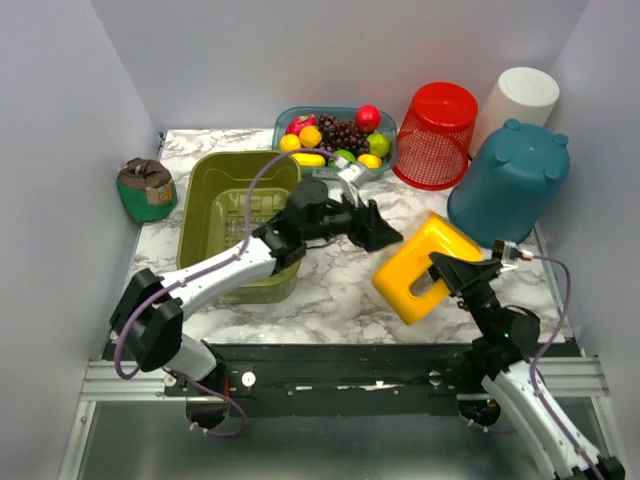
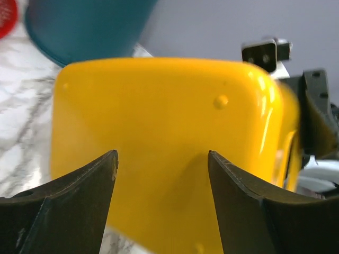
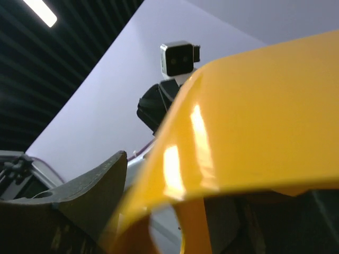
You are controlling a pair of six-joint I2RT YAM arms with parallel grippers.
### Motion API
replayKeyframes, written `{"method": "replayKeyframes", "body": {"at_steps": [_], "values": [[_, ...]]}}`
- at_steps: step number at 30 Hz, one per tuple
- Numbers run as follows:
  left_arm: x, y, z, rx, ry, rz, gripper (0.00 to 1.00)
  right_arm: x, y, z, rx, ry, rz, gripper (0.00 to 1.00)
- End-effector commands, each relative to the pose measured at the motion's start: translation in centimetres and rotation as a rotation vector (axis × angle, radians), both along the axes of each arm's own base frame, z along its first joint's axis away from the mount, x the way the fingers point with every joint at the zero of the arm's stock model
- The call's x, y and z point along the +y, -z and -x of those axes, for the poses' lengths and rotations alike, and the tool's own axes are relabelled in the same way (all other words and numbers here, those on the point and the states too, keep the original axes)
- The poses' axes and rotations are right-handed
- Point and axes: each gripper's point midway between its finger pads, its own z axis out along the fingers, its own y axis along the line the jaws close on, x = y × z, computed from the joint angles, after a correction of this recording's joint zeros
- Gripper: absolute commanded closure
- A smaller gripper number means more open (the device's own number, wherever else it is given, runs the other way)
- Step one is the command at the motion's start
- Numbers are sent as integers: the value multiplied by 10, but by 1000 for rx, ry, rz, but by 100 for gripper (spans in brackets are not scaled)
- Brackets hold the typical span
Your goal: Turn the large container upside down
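- We take the yellow container [image 1: 425, 262] to be the task's thing, since both arms are at it. It is held above the marble table [image 1: 330, 290], right of centre, between the two grippers.
- It is tipped partway: it hangs clear of the table, neither upright nor fully inverted. In the left wrist view its base [image 2: 175, 132], with small moulded bumps, faces the left arm.
- The left gripper [image 1: 392, 238] is just beside that base with its fingers spread apart. The left wrist view shows nothing between them, so it holds nothing; whether a fingertip touches the yellow plastic we cannot tell.
- The right gripper [image 1: 455, 272] is at the handle cut-out on the container's near side. In the right wrist view one finger [image 3: 100, 185] shows below the yellow rim and the other shows to the left of it. The jaws stand partly open, but we cannot tell whether they clamp the wall.
- Progress, as we judge it: the turn is about half made. The container is off its base, but its rim is not flat on the table.
- What is left: carry the tilt over until the opening faces down, then free both grippers.
- The risk we see: the teal bucket [image 1: 505, 185] stands near behind it, and the green bin [image 1: 200, 170] lies under the left arm.
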Motion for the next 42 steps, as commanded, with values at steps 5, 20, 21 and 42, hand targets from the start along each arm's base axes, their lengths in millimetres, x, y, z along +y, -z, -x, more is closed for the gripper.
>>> {"method": "replayKeyframes", "body": {"at_steps": [5, 20, 21, 42], "values": [[-41, 48, 69, 41, 259, -126, 25, -49, 156, -36, 655, 355, 230, 26], [55, 18, -22, -3, -295, -205, 27, -23, 129, -58, 620, 292, 544, 96], [68, 18, -26, 0, -334, -207, 27, -18, 95, -64, 549, 285, 552, 96], [192, -45, -56, -104, -733, -184, 25, 144, -62, -198, -94, -13, 1000, 93]]}}
